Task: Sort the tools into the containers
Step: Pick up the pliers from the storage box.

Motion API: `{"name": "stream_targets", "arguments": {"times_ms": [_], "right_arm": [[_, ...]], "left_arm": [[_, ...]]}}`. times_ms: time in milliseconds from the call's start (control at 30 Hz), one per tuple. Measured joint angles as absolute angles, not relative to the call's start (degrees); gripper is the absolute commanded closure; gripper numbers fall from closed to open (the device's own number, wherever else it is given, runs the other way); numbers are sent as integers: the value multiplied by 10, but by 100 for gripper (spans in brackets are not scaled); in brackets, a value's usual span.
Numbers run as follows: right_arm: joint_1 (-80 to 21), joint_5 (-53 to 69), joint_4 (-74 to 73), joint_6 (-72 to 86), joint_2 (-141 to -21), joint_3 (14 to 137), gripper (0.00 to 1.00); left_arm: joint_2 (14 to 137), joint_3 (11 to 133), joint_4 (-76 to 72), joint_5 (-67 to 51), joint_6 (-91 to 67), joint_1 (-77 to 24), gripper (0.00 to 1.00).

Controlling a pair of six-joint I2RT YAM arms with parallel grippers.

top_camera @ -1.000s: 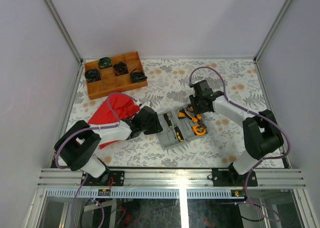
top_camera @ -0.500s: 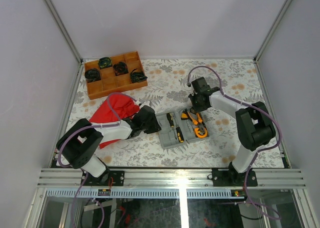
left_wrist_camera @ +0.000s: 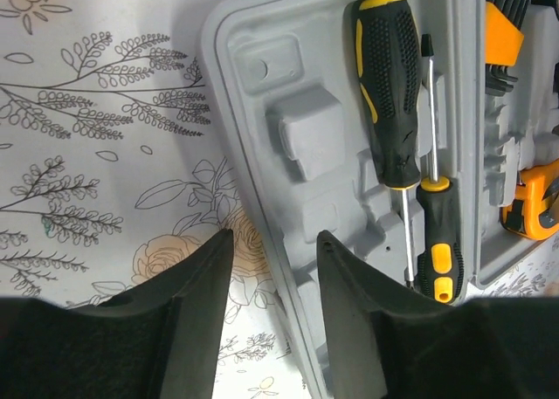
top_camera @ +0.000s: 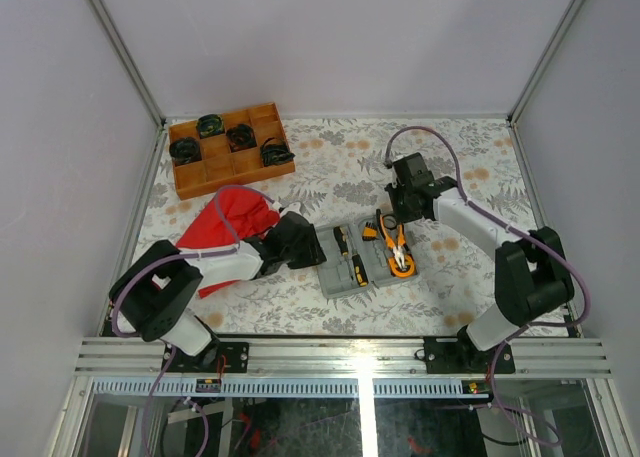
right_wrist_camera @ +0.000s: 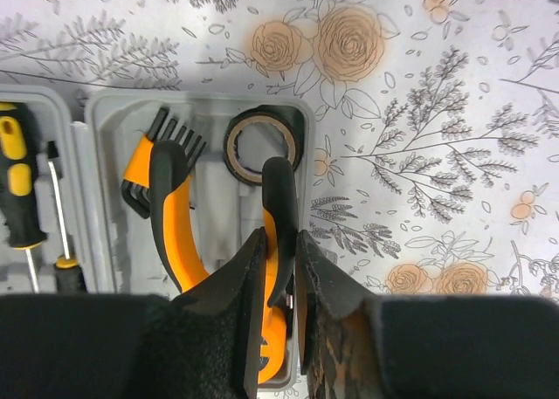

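The grey tool case [top_camera: 345, 277] lies open on the flowered cloth. Two black-and-yellow screwdrivers [left_wrist_camera: 389, 93] [left_wrist_camera: 437, 242] rest in its left half. My left gripper [left_wrist_camera: 272, 264] is open, its jaws straddling the case's left rim [left_wrist_camera: 262, 216]; one finger is over the cloth, the other inside the case. My right gripper [right_wrist_camera: 279, 246] is shut on one handle of the orange-and-black pliers [right_wrist_camera: 170, 207], which hang over the right half of the case [right_wrist_camera: 105, 120]. In the top view the pliers [top_camera: 392, 239] point toward the orange tape measure [top_camera: 402, 268].
A roll of dark tape [right_wrist_camera: 262, 144] and a set of hex keys [right_wrist_camera: 140, 185] sit in the case's far recesses. A wooden tray [top_camera: 225, 174] with black coiled bundles stands back left. A red cloth [top_camera: 228, 222] lies under my left arm.
My right gripper has closed on the pliers handle and swung the pliers round over the case's right half. The right elbow moved out to the right. The left arm stays at the case's rim.
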State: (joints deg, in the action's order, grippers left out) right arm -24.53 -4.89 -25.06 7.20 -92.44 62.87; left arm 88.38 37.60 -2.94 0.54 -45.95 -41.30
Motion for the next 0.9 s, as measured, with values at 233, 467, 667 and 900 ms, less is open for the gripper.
{"name": "stream_targets", "arguments": {"times_ms": [233,467,667,900], "right_arm": [[-246,-44,-251,103,-858,615,100],[-288,-35,-254,152,-846,615,100],[-351,-27,-256,196,-864,630,100],[-387,1,-238,232,-907,649,100]], "left_arm": [[854,376,9,6,-450,-413,50],[785,376,37,12,-449,-413,49],[715,369,55,33,-449,-413,49],[681,338,76,52,-450,-413,50]]}}
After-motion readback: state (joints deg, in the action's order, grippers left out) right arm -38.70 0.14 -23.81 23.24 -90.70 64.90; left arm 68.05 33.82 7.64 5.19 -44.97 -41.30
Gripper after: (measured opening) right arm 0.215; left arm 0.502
